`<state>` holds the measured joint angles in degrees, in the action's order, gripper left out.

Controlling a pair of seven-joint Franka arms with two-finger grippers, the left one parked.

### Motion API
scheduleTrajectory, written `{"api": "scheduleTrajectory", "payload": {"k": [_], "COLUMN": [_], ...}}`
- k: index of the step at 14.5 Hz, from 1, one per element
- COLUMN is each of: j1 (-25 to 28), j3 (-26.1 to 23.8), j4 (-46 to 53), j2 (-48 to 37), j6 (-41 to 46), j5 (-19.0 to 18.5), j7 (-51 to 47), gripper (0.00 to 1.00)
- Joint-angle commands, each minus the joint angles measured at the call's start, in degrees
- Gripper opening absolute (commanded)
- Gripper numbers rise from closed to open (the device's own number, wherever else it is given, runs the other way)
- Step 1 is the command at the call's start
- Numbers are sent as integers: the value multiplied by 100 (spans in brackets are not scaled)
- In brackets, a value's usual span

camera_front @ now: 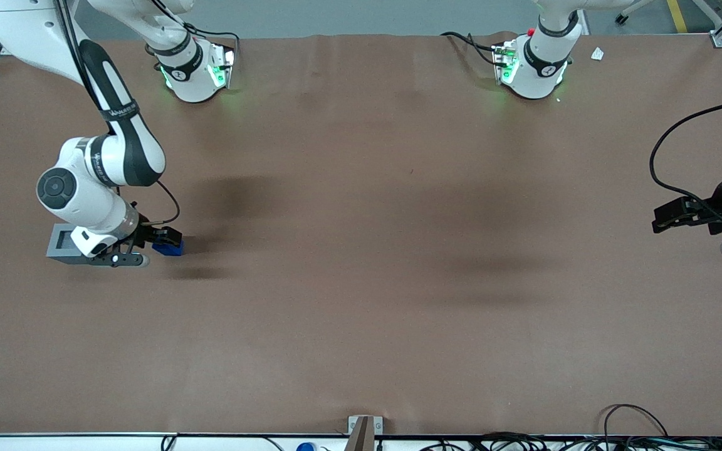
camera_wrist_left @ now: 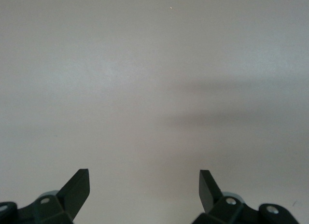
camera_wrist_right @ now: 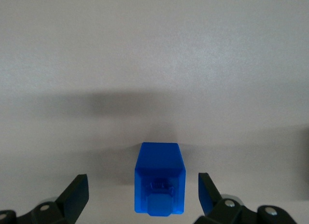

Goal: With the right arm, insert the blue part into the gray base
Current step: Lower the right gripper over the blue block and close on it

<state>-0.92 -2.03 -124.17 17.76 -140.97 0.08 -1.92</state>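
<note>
Open claw (camera_wrist_right: 141, 195) straddles the blue part (camera_wrist_right: 159, 178), beside the gray base (camera_front: 61, 244).

The right arm (camera_front: 116, 150) reaches down from the upper left of the front view, elbow bent, its white wrist tilted low at the left edge of the frame. Its black gripper (camera_front: 163, 241) hangs just over the bench, fingers (camera_wrist_right: 77, 195) spread wide apart, clasping nothing.
</note>
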Motion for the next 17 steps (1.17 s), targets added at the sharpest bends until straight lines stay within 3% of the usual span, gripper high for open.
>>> {"api": "scheduleTrajectory", "payload": {"k": [1, 6, 9, 11, 14, 17], "j1": [-127, -154, -137, -128, -128, -110], "j3": [-43, -43, -43, -43, -43, -43], "j4": [-152, -134, -82, -64, 6, 85], "j2": [16, 262, 263, 263, 263, 263], "j6": [-185, -89, 165, 166, 245, 359], "j5": [-8, -8, 0, 0, 0, 0], "j7": [69, -1, -45, -45, -45, -37], "gripper": [100, 100, 93, 82, 56, 54]}}
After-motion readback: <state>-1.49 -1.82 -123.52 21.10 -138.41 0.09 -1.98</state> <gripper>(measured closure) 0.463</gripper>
